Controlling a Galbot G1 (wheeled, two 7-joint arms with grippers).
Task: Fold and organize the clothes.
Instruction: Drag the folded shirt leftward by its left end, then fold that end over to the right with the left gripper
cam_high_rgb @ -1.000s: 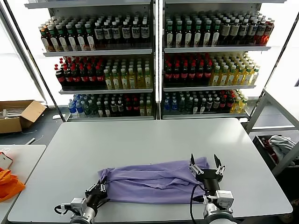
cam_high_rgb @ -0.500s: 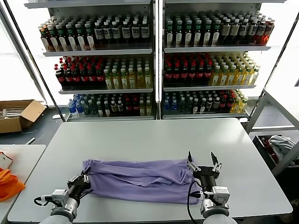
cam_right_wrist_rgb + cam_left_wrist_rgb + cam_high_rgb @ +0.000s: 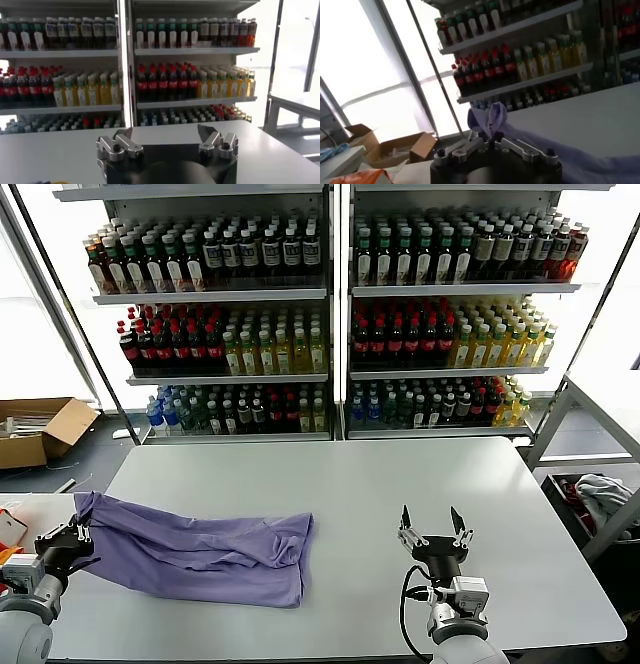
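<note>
A lavender T-shirt lies folded lengthwise across the left part of the white table, one end hanging past the table's left edge. My left gripper is shut on that end of the shirt, beyond the table's left edge; in the left wrist view a bunch of purple fabric rises from between the closed fingers of my left gripper. My right gripper stands open and empty over the table's front right part, well clear of the shirt. In the right wrist view my right gripper holds nothing between its spread fingers.
Shelves of bottled drinks stand behind the table. An orange cloth lies on a side table at the left, and a cardboard box sits on the floor. A grey-white bundle rests at the right.
My left gripper has dragged the shirt far to the left, so it now lies on the table's left part. The right gripper has stayed open and nearly still.
</note>
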